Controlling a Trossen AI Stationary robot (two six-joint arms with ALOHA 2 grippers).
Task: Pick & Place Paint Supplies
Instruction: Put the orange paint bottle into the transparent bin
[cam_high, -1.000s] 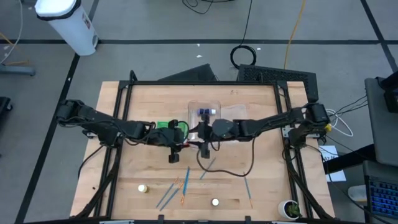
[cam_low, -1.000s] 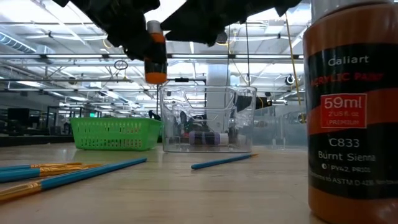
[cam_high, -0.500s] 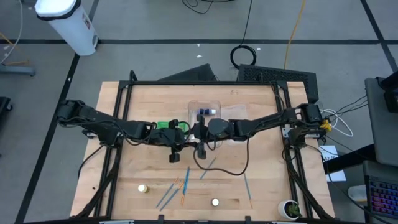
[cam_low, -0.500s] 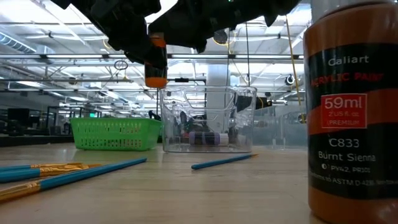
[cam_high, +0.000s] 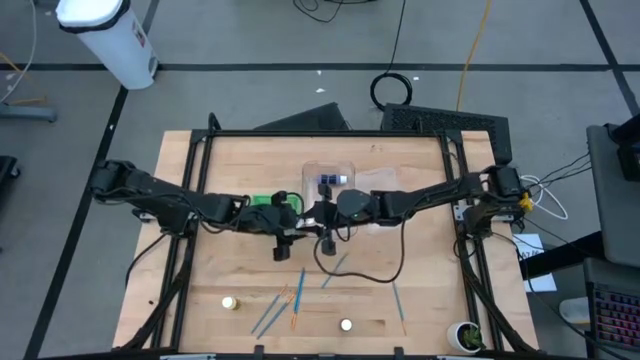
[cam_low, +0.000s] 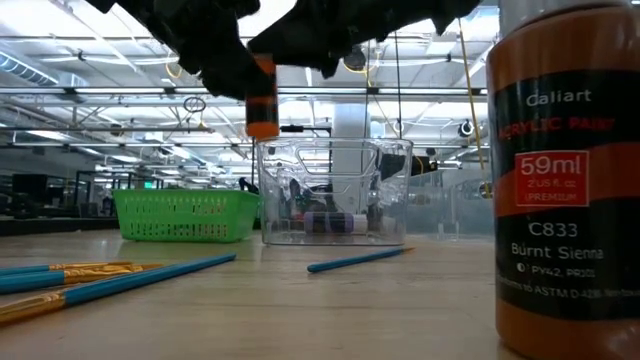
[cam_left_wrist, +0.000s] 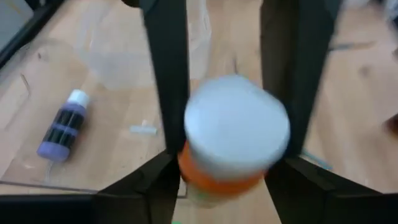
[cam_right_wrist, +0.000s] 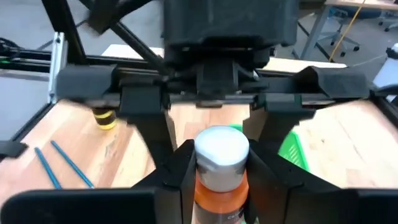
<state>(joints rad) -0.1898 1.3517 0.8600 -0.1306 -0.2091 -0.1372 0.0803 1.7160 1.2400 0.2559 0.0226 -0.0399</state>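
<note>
A small orange paint bottle (cam_low: 262, 100) with a white cap (cam_right_wrist: 222, 149) hangs upright in the air at the table's middle, just in front of the clear plastic box (cam_low: 333, 190). My left gripper (cam_high: 302, 216) and my right gripper (cam_high: 322, 217) meet at it from opposite sides, the right one shut on it, the left one opening. It also shows in the left wrist view (cam_left_wrist: 233, 146). A purple bottle (cam_left_wrist: 62, 124) lies on its side in the clear box. Blue and orange brushes (cam_high: 285, 305) lie on the table near the front edge. My left gripper is letting go of the orange bottle between its two fingers (cam_left_wrist: 169, 93), one on either side of its upper body (cam_left_wrist: 217, 177) just under the cap. It comes from the table's left, slanting down. The bottle is upright and lifted clear of the table. My right gripper has its two fingers (cam_right_wrist: 181, 165) against opposite sides of the bottle's upper body (cam_right_wrist: 221, 186), below the white cap. It comes from the table's right, slanting down, facing the left gripper. The bottle stays upright in the air.
A green basket (cam_low: 185, 215) stands left of the clear box. Two small bottles (cam_high: 229, 302) (cam_high: 346, 324) stand near the front edge among the brushes. A large Burnt Sienna bottle (cam_low: 565, 180) stands close to the low camera. A cable (cam_high: 360, 270) hangs in a loop from my right arm, above the table.
The orange bottle has gone a little toward the table's right, nearer the clear box, staying upright and clear of the table. The dark grippers now cover its white cap in the low view, where the cap showed a second ago.
</note>
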